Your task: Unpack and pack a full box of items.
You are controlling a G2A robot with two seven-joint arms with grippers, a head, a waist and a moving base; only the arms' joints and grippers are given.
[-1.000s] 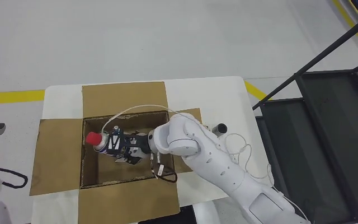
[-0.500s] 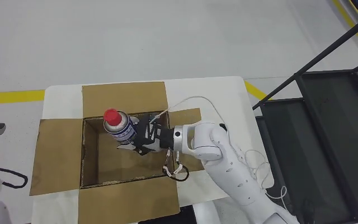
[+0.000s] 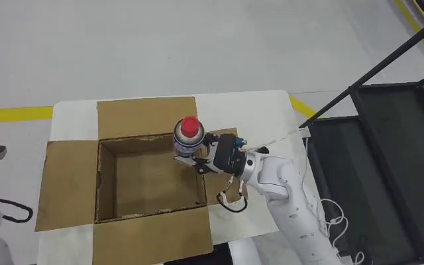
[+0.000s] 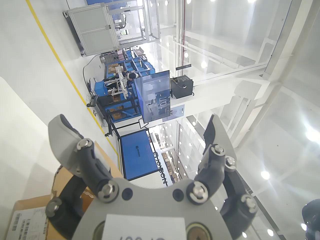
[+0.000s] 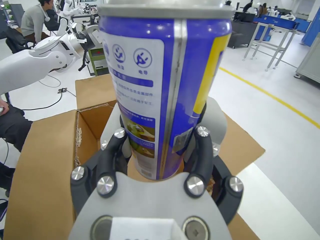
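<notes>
An open cardboard box (image 3: 73,182) sits on the white table (image 3: 252,109), its flaps spread flat and its brown floor showing. My right gripper (image 3: 201,158) is shut on a blue and yellow spray can (image 3: 189,136) with a red cap. The can stands upright in the air over the box's right wall. In the right wrist view the can (image 5: 165,76) sits between the two fingers of the right gripper (image 5: 162,136), low on its body, with the box (image 5: 50,156) below. My left gripper (image 4: 137,136) is open and holds nothing, pointing up toward the ceiling.
A dark metal platform with a slanted rail (image 3: 377,159) stands just right of the table. A white robot arm (image 5: 42,56) hangs beyond the box's far corner. A labelled piece of cardboard (image 4: 30,213) lies below the left gripper. Bare table shows behind and right of the box.
The right gripper has lifted the spray can out of the box and carried it right, to above the right wall. The can has turned from lying to upright.
</notes>
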